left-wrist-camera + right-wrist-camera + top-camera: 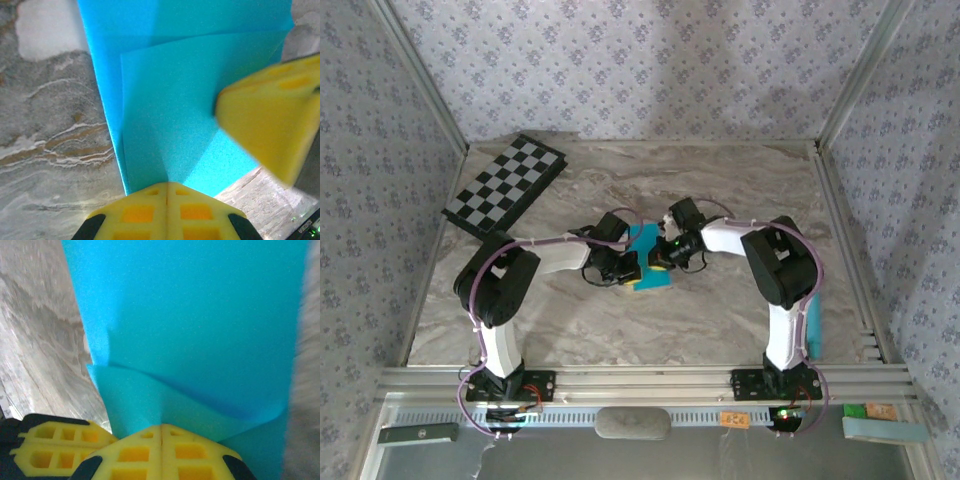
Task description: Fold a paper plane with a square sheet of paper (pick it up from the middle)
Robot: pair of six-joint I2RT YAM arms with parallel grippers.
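Note:
The square sheet of paper (645, 240) is bright turquoise and lies partly folded on the marble table between the two arms. In the left wrist view the paper (190, 100) shows overlapping layers with a crease running down into my left gripper (167, 186), whose yellow fingers are shut on its near edge. My right gripper (161, 427) is likewise shut on a raised fold of the paper (200, 325). In the top view the left gripper (626, 270) and the right gripper (665, 256) stand close together over the sheet. The right gripper's fingers (272, 115) pinch the paper.
A black-and-white checkerboard (506, 186) lies at the back left. A long pale teal bar (812, 326) rests beside the right arm near the right rail. Patterned walls and metal rails (650, 380) enclose the marble table (650, 330).

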